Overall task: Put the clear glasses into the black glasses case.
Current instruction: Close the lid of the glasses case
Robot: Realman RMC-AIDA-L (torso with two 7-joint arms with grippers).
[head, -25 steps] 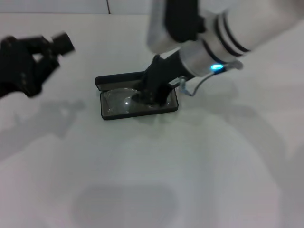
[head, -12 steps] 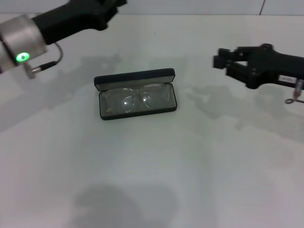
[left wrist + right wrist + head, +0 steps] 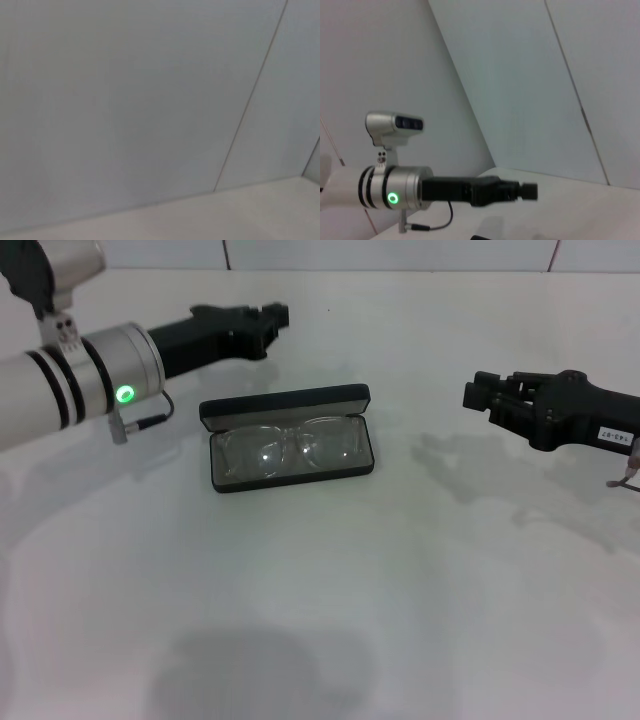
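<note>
The black glasses case lies open in the middle of the white table, lid tilted back. The clear glasses rest inside it on the grey lining, lenses side by side. My left gripper reaches in from the left and hovers behind the middle of the case's lid, shut and holding nothing. The right wrist view shows the same left gripper from the side as one closed black bar. My right gripper hangs to the right of the case, well apart from it, nothing in it. The left wrist view shows only wall and a strip of white table.
The white table stretches wide in front of the case and on both sides. A pale wall with a seam stands behind the table's far edge.
One second ago my right gripper was over the glasses in the case; it now hangs off to the right. The left arm has swung in toward the case's far side.
</note>
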